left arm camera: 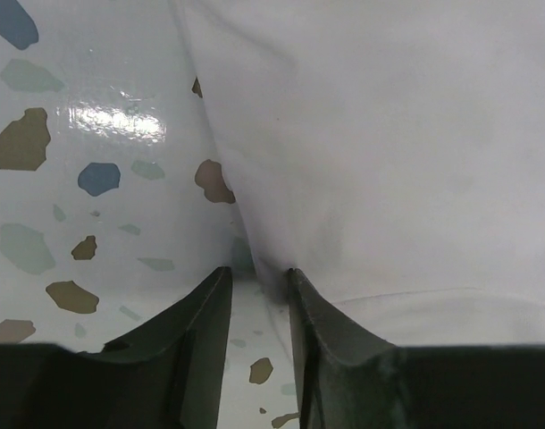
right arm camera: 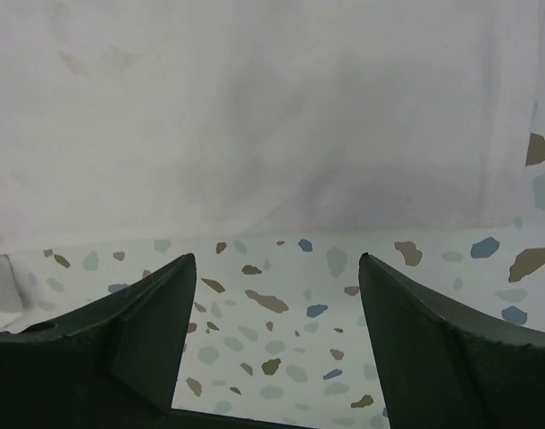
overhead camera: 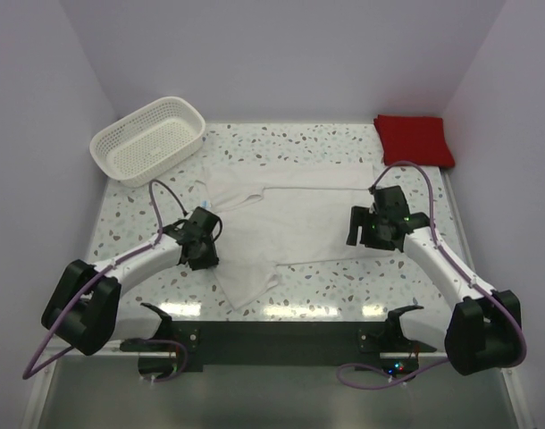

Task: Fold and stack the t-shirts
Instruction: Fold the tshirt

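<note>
Left tool (left arm camera: 259, 272) nearly closed at rumpled white t-shirt (overhead camera: 299, 223), grip unclear; right tool (right arm camera: 274, 257) open.

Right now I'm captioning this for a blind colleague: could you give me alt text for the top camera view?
A white t-shirt lies spread and rumpled at the centre, with the left gripper down at its left edge and the open right gripper at its right side. A folded red t-shirt sits in the far right corner, a white lattice basket in the far left.
</note>
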